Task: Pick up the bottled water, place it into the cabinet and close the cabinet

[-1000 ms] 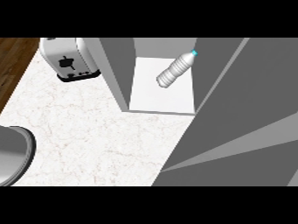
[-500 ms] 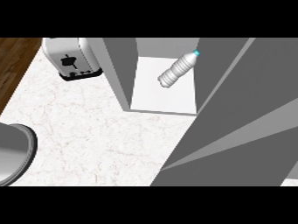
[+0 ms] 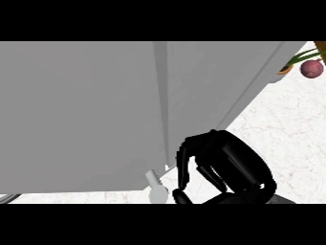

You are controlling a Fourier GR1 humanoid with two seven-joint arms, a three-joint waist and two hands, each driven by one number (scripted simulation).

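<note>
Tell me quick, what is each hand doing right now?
Left hand: not in view.
Right hand: fingers curled, holding nothing visible, beside the grey cabinet.

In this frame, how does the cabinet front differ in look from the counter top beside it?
The cabinet is plain flat grey, while the counter is white with faint grey veining. The cabinet fills the left and middle of the view; the counter shows only as a wedge at the right and a strip below. The cabinet has a vertical seam and a pale handle; the counter has neither. Both are light in tone.
</note>
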